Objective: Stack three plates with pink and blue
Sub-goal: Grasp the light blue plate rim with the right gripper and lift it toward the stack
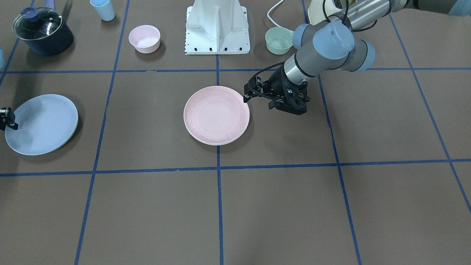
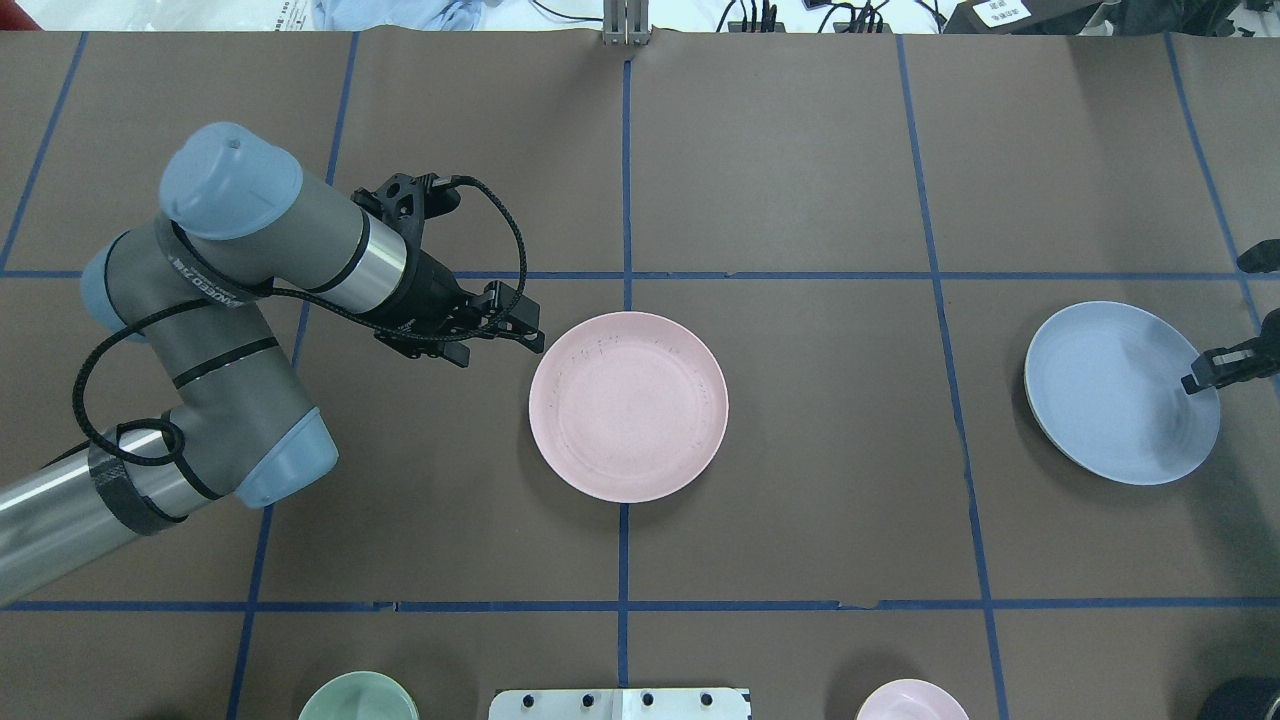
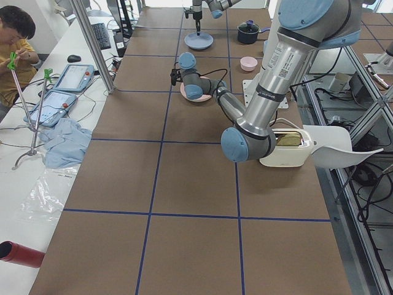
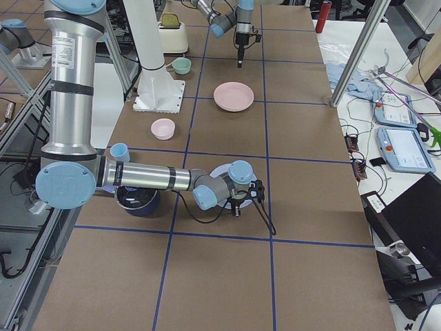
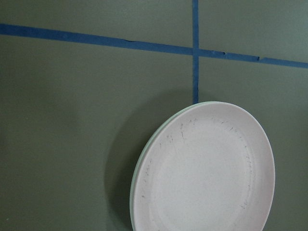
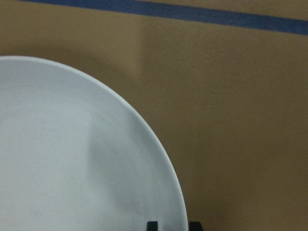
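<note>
The pink plate (image 1: 216, 115) lies at the table's middle on top of the pale green plate (image 1: 220, 143), of which only a thin rim shows. The pink plate also shows in the overhead view (image 2: 628, 405) and the left wrist view (image 5: 207, 173). My left gripper (image 2: 535, 335) hovers just off its rim, looks open and holds nothing. The blue plate (image 2: 1120, 392) lies apart on my right. My right gripper (image 2: 1205, 372) stands at its outer rim. In the right wrist view its fingertips (image 6: 151, 225) straddle the rim of the blue plate (image 6: 72, 154) and are closing on it.
Near the robot base (image 1: 217, 29) stand a pink bowl (image 1: 144, 38), a green bowl (image 1: 278, 40), a blue cup (image 1: 103, 9) and a dark pot with a glass lid (image 1: 42, 31). A toaster (image 3: 285, 144) sits behind my left arm.
</note>
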